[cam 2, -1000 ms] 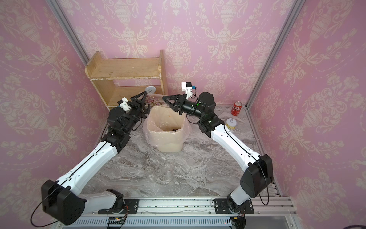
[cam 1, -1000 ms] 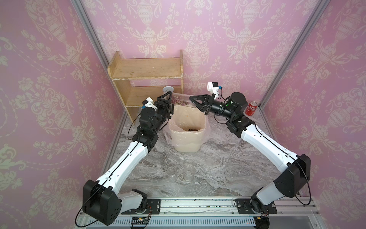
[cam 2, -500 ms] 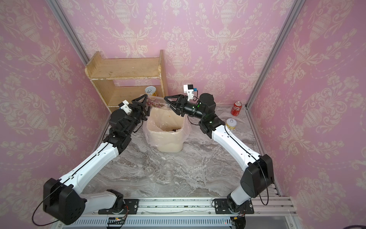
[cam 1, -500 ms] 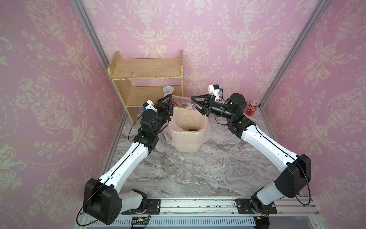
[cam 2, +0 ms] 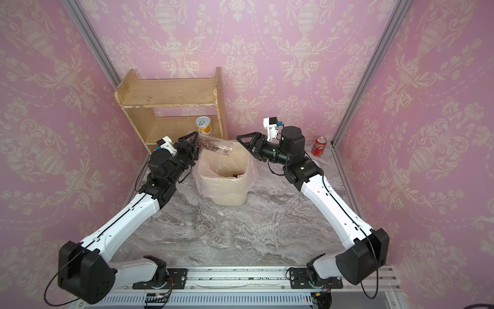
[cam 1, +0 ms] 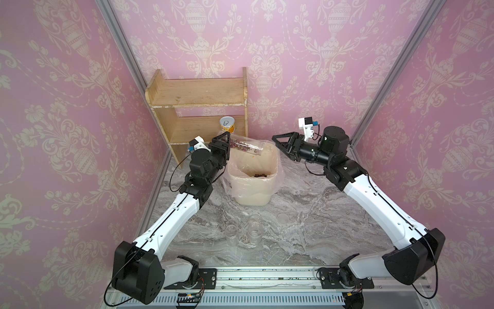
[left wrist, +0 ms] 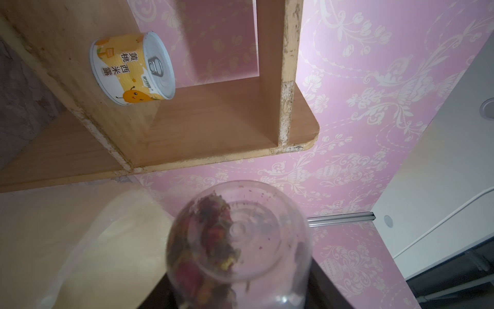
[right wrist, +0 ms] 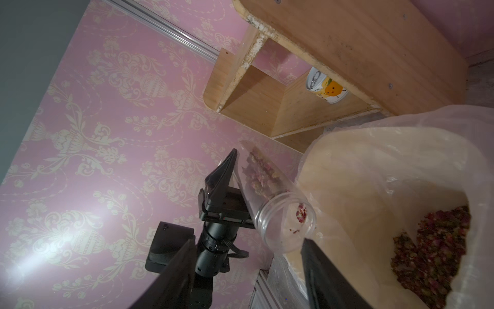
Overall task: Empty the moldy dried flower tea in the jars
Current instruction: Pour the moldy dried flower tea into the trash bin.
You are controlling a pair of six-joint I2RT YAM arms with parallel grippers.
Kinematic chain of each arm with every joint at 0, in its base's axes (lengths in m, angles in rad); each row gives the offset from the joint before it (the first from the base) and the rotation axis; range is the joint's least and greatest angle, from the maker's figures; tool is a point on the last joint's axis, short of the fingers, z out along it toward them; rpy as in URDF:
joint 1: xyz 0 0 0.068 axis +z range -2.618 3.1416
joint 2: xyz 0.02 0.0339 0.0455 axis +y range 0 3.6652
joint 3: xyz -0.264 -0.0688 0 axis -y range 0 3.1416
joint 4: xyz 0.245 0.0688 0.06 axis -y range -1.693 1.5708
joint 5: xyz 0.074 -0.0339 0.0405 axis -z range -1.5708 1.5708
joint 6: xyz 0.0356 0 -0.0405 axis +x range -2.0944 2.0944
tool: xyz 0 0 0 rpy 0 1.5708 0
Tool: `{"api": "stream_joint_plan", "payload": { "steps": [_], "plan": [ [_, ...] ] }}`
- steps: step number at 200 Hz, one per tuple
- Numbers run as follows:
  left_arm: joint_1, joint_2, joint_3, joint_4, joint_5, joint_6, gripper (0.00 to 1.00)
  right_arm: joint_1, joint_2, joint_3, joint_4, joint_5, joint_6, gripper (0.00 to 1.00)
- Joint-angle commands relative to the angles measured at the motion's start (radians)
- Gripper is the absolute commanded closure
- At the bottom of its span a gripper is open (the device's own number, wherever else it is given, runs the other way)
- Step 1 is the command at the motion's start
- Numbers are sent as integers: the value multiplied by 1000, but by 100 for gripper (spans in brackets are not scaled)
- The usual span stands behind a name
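Over the far middle of the tabletop point(cam 1: 294, 240), the tall slim jar point(cam 1: 247, 145) is lying almost level in the air, its lidless mouth dipping slightly over the far rim of the beige waste bin point(cam 1: 254, 192). Most of its dried flower tea point(right wrist: 262, 174) is sitting along the lower side of the barrel, with only a few crumbs at the neck. A dark heap of the same buds is already lying in the bin's clear bag liner point(right wrist: 374, 166). The jar is looking like thin clear plastic: probably light, smooth enough to twist in a grip, and likely to dent under a hard squeeze. The buds are appearing dry, nearly weightless and crumbly, and seem to be clumping rather than sliding, so a steeper tilt or a shake will probably be needed. The left gripper point(cam 1: 224, 139) is clamping the barrel at its closed base end, which seems the sensible hold, as it is leaving the mouth free. The right gripper point(cam 1: 278, 144) is hanging over the bin's opposite rim with its jaws standing wide and nothing between them, facing the jar's mouth but apart from it. Toward the near edge, two short jars point(cam 1: 231, 232) are standing side by side, apparently empty, with a round clear lid point(cam 1: 282, 218) lying near them. At the far left corner a yellow printed tin point(cam 1: 227, 125) is sitting on the lower board of the wooden shelf point(cam 1: 197, 93), and a red cola can point(cam 2: 319, 146) is standing at the far right corner.
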Motion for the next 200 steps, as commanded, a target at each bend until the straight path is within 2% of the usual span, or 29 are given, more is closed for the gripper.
{"api": "stream_joint_plan", "payload": {
  "steps": [1,25,62,161,200],
  "plan": [
    [10,-41,35,-72,-27,180,72,-6,-47,6,-188,56,-185,28],
    [10,-41,63,-121,-20,286,72,-5,-63,26,-347,103,-315,21],
    [8,-27,115,-198,-17,454,72,-6,-98,-15,-455,151,-432,17],
    [1,31,153,-205,-15,671,71,-6,-239,-241,-465,286,-504,9],
    [-46,41,203,-265,-63,845,71,-6,-316,-374,-437,358,-517,6]
  ]
}}
